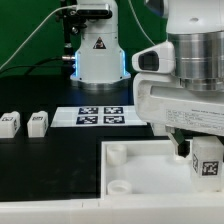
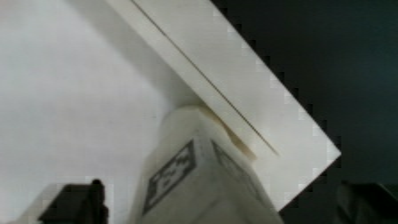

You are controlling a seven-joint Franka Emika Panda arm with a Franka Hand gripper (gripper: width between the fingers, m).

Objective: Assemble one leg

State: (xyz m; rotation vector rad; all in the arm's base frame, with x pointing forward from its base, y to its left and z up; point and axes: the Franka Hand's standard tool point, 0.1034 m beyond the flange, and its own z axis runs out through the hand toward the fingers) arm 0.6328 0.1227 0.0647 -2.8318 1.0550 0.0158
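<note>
My gripper [image 1: 203,158] is open around a leg [image 1: 209,160], a small white block with a black-and-white tag, which stands upright over the right part of the large white panel [image 1: 135,178]. In the wrist view the leg [image 2: 199,170] is in the space between my dark fingers [image 2: 75,203], its far end against the white panel [image 2: 89,90] near the panel's edge. Two more legs [image 1: 10,124] [image 1: 37,123] lie on the black table at the exterior view's left. Round sockets [image 1: 117,152] show on the panel's left side.
The marker board [image 1: 101,116] lies flat on the table behind the panel. The robot base [image 1: 97,50] stands behind it. A green wall closes the back.
</note>
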